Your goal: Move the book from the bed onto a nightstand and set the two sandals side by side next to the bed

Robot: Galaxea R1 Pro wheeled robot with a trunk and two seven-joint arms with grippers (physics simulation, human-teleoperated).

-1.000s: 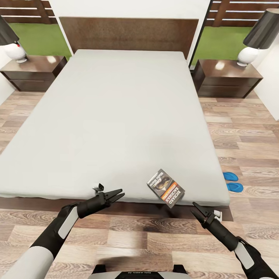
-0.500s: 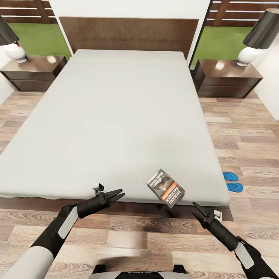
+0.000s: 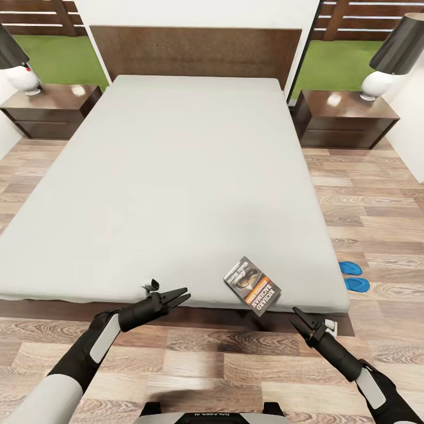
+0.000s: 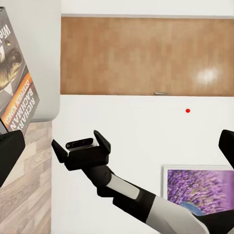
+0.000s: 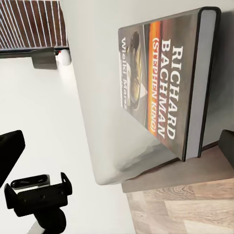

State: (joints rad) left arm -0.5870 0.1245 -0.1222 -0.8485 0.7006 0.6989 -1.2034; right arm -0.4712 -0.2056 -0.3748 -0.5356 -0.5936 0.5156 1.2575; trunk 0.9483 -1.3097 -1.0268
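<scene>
Head view: book point(image 3: 252, 286) flat on the bed point(image 3: 176, 176) near the foot edge, ahead of and between both sets of fingers, closer to the right gripper point(image 3: 296, 312). Right fingers spread wide open, holding nothing, apart from the book. Left gripper point(image 3: 181, 293) just off the mattress edge, fingers wide open, holding nothing. 2 sandals point(image 3: 353, 277) on the floor beyond the right fingers, close against the bed's side, seemingly side by side, though small and partly cut off by the mattress. 2 nightstands point(image 3: 344, 118) far past the fingers, flanking the headboard, each carrying a lamp point(image 3: 391, 53).

Right wrist view: book point(image 5: 168, 83) lying on the mattress corner, page edges outward.

Progress: nothing placed yet. Book not yet grasped, and carrying it to a nightstand remains; sandals possibly fine already, otherwise to be tidied.
</scene>
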